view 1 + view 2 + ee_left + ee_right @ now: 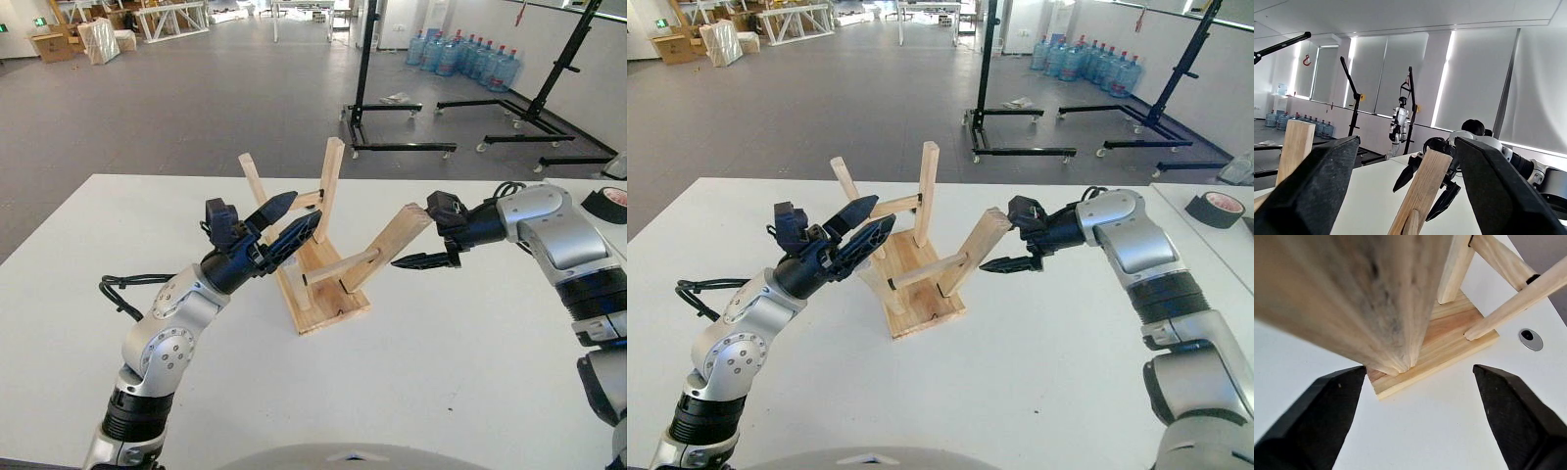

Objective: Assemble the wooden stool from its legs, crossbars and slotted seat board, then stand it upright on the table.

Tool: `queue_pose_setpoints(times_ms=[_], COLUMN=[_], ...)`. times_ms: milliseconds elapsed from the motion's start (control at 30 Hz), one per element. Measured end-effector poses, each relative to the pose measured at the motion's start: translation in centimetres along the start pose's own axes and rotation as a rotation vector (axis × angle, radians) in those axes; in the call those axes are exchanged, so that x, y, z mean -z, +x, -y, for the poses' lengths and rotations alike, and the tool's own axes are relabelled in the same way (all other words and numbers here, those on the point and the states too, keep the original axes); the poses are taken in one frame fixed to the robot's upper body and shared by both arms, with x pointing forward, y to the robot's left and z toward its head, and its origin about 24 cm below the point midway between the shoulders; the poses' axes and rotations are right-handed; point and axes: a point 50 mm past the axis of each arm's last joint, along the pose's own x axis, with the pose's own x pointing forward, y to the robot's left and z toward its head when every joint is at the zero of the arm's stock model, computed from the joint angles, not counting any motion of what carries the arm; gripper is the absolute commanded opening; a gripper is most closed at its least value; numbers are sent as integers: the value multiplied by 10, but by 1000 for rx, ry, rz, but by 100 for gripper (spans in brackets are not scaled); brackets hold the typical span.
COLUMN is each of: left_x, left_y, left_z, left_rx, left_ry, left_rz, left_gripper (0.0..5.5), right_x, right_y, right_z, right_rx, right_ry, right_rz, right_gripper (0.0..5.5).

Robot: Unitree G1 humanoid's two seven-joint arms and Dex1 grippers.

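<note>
Largest of all, a white table (470, 372) across the whole lower half of the frame

Beyond it on the grey floor, upper right: black wheeled stands (402, 148) and a cluster of blue water bottles (470, 54) against the wall

At centre frame on the tabletop, the stool (315, 257), upside down, with the seat board (333, 305) flat on the table and the legs (332, 186) up and splayed: one near upright, one slanting to the upper left, the right-hand leg (392, 245) leaning far to the right, a fourth mostly hidden behind the left arm

A crossbar (343, 264) low down towards that leaning leg, another higher up between the two rear legs

Left gripper (291, 223) just left of centre, raised among the rear legs, fingers (1317, 191) spread wide apart and clamped on nothing

Right gripper (431, 237) right of centre at the tip of the right-hand leg, fingers (1317, 416) parted – leg end beside them, contact not clear

At the far right edge, a dark tape roll (1215, 209) lying flat

Smallest, a grey round cap (1532, 339) set in the tabletop – just beside the seat board
</note>
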Motion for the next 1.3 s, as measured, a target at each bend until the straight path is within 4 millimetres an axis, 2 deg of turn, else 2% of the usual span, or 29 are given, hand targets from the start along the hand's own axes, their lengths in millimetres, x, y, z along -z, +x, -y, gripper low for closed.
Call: queue_pose_setpoints(times_ms=[367, 500, 700, 900, 1100, 1200, 1267, 1300], left_x=[-11, -7, -6, -7, -8, -8, -9, -9], left_y=[4, 12, 12, 14, 14, 13, 12, 10], left_z=[7, 13, 14, 13, 13, 13, 13, 13], left_rx=[-66, -34, -15, -3, -7, -12, -20, -26], left_ry=[96, 77, 68, 74, 74, 72, 72, 72], left_rz=[-54, -76, -79, -83, -85, -85, -82, -80], left_gripper=[354, 354, 354, 354, 354, 354, 354, 354], right_x=[-8, -33, -40, -40, -68, -87, -88, -83], right_y=[-14, -9, -15, -23, -37, -32, -22, -11], right_z=[-9, -13, -12, -6, 0, -8, -16, -24], right_rx=[93, 95, 133, 220, 383, 545, 671, 728], right_ry=[-18, -106, -113, -119, -174, -333, -495, -579], right_rz=[-19, 97, 157, 167, 369, 448, 383, 347], right_gripper=[404, 404, 404, 404, 404, 404, 404, 404])
